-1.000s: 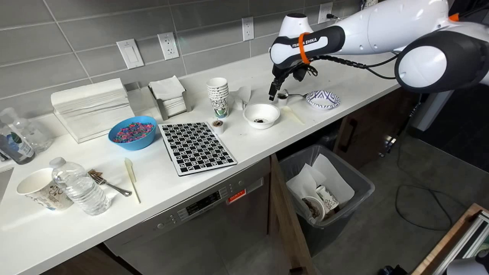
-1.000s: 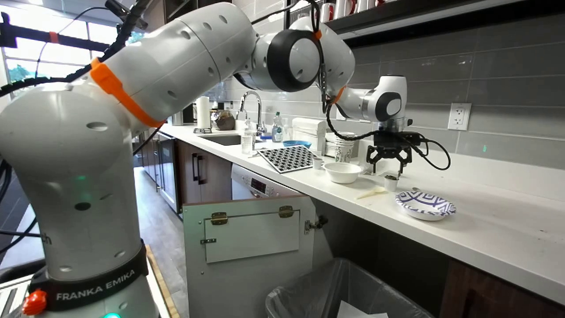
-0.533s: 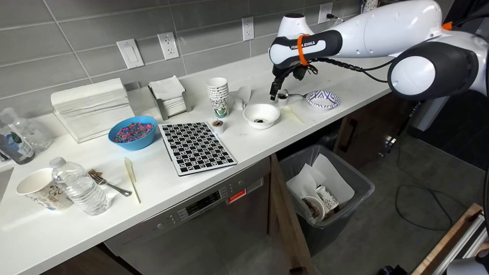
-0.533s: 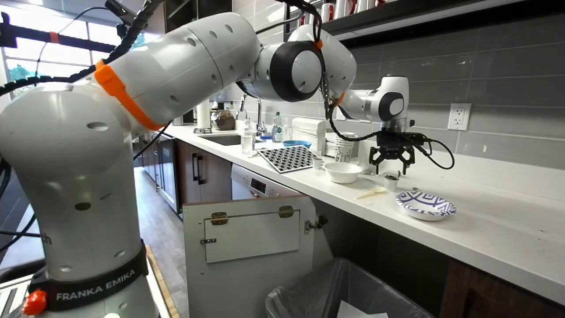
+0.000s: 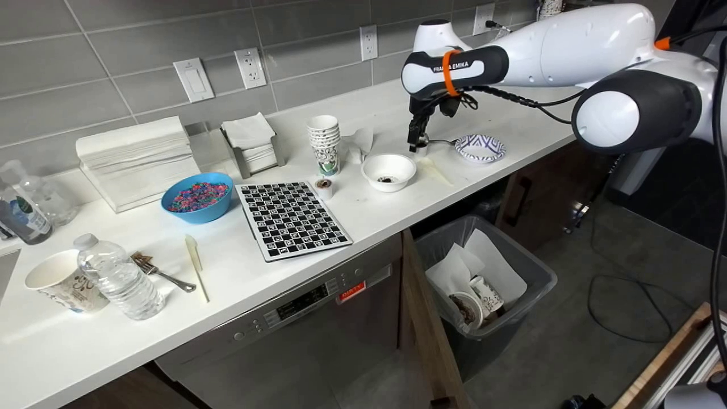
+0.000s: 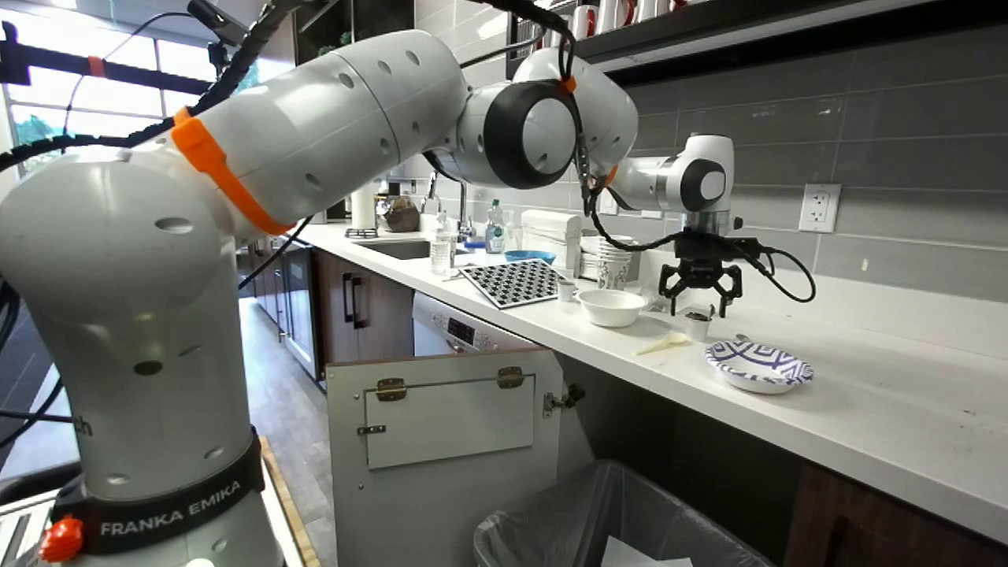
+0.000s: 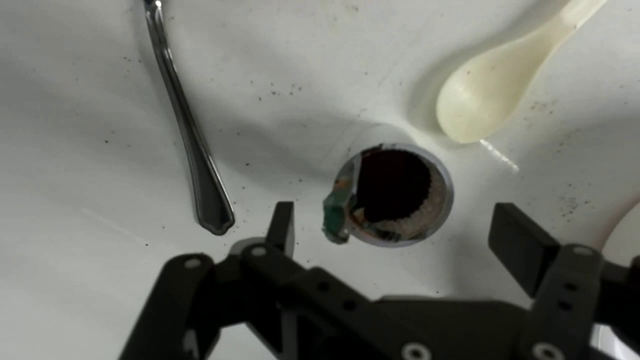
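Observation:
My gripper (image 7: 392, 220) is open and empty. Its fingertips stand wide apart on either side of a small white cup (image 7: 441, 220), with no contact visible. The cup has a dark hole in its contents and a torn, partly green lid flap hanging at its rim. It stands upright on the counter, below the gripper (image 6: 698, 309) in an exterior view, where the cup (image 6: 698, 329) also shows. In an exterior view the gripper (image 5: 413, 149) partly hides it. A metal utensil handle (image 7: 187, 125) and a cream plastic spoon (image 7: 477, 100) lie close by.
A white bowl (image 5: 389, 177) with dark bits, a blue-patterned bowl (image 5: 480, 150) and a stack of paper cups (image 5: 325, 147) stand around. Another small cup (image 5: 324, 191) is beside a checkered board (image 5: 295, 218). A trash bin (image 5: 545, 278) stands below the counter edge.
The gripper has moved down and slightly sideways to the cup; in an exterior view it now partly covers the cup. It stays open. The objects on the counter have not moved.

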### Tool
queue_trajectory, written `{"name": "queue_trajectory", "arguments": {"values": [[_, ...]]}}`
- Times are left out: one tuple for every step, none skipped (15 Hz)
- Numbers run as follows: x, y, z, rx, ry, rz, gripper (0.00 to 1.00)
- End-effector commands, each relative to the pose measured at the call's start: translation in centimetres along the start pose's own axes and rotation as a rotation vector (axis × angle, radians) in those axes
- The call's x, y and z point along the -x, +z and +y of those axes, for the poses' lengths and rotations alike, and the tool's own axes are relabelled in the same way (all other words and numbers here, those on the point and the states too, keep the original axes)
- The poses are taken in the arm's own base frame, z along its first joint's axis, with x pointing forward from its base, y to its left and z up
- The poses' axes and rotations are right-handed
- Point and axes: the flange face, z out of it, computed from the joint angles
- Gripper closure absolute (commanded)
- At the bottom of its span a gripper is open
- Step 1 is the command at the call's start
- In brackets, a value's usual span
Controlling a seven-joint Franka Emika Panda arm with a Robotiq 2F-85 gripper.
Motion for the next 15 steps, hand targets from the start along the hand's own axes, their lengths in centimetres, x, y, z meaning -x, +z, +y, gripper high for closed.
{"name": "queue_trajectory", "arguments": {"values": [[-0.19,0.48,0.14,0.001,-0.009,-0.030,0.00],[-0.18,0.52,0.18,0.001,-0.010,-0.033,0.00],[-0.17,0.55,0.18,-0.001,-0.010,-0.035,0.00],[-0.18,0.54,0.18,-0.001,-0.009,-0.037,0.00],[-0.23,0.50,0.19,0.000,-0.009,-0.037,0.00],[-0.25,0.51,0.19,-0.002,-0.009,-0.038,0.03],[-0.28,0.61,0.16,-0.001,-0.009,-0.036,0.15],[-0.30,0.63,0.17,-0.001,-0.009,-0.035,0.22],[-0.32,0.65,0.17,0.001,-0.010,-0.036,0.29],[-0.36,0.63,0.17,0.002,-0.011,-0.036,0.34],[-0.35,0.63,0.17,0.002,-0.011,-0.037,0.31],[-0.35,0.64,0.18,0.003,-0.010,-0.038,0.34],[-0.37,0.67,0.17,0.004,-0.010,-0.040,0.33],[-0.39,0.68,0.17,0.004,-0.010,-0.040,0.37],[-0.39,0.71,0.17,0.005,-0.010,-0.041,0.37]]}}
